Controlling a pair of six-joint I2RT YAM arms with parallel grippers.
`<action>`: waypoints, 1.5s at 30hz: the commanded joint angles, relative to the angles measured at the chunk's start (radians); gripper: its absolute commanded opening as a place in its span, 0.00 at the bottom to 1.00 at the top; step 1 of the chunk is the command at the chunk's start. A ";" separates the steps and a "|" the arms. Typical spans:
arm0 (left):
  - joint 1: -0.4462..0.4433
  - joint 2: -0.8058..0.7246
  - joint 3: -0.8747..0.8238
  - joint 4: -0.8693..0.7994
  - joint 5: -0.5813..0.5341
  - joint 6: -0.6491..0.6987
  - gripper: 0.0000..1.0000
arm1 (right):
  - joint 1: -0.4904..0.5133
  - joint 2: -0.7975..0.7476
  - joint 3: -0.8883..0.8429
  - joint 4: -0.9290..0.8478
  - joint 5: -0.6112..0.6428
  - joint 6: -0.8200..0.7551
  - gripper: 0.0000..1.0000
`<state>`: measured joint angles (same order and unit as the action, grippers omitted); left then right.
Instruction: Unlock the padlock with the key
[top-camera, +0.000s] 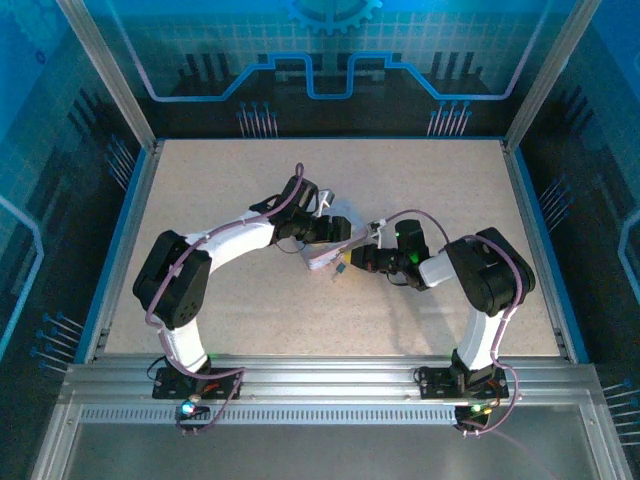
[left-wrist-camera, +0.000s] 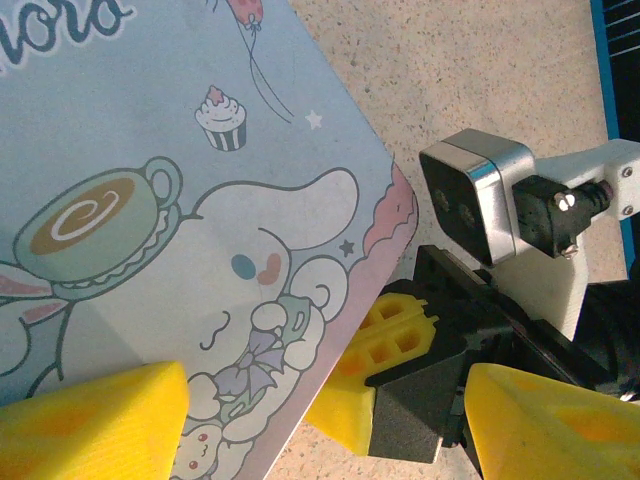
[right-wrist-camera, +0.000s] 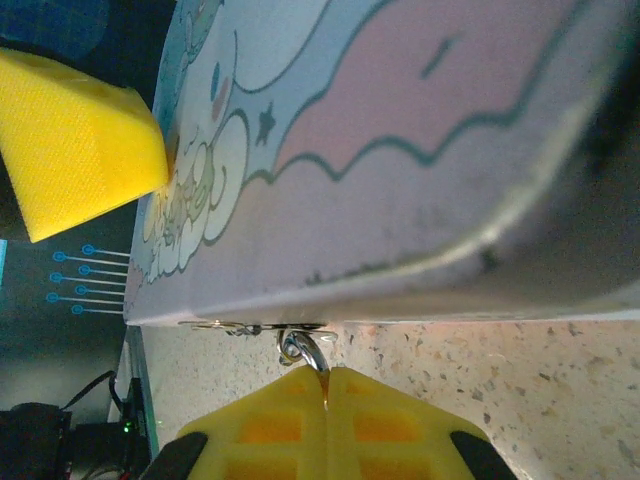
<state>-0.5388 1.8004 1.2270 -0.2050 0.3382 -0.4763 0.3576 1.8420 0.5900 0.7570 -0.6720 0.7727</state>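
The pale blue cartoon-printed tin box (left-wrist-camera: 150, 200) lies mid-table (top-camera: 340, 222), between both grippers. A thin silvery shackle loop of the padlock (right-wrist-camera: 300, 348) hangs from the latch on the box's lower edge (right-wrist-camera: 400, 150). My right gripper (right-wrist-camera: 327, 372) is shut on it. My left gripper (left-wrist-camera: 320, 430) is open and straddles the box's corner. One of its yellow fingers (right-wrist-camera: 80, 140) rests against the printed lid. The right gripper's fingers (left-wrist-camera: 390, 330) show just beyond the box edge. The key is hidden.
The two arms meet at the box in the middle of the speckled table (top-camera: 250, 300). The right wrist's camera block (left-wrist-camera: 475, 195) stands close to the left gripper. Blue rails and glass walls edge the table (top-camera: 130, 230).
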 joint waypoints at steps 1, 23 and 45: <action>-0.006 -0.001 -0.031 -0.030 0.013 -0.016 0.75 | -0.019 -0.015 -0.012 0.050 0.022 0.037 0.01; -0.006 -0.006 -0.043 -0.026 0.016 -0.018 0.75 | -0.049 -0.027 -0.042 0.150 0.066 0.119 0.00; -0.003 -0.026 -0.056 0.004 0.016 -0.026 0.77 | -0.079 -0.142 -0.073 0.030 0.096 0.049 0.00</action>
<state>-0.5388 1.7901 1.1995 -0.1520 0.3386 -0.4847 0.2947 1.7428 0.5278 0.8185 -0.5831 0.8600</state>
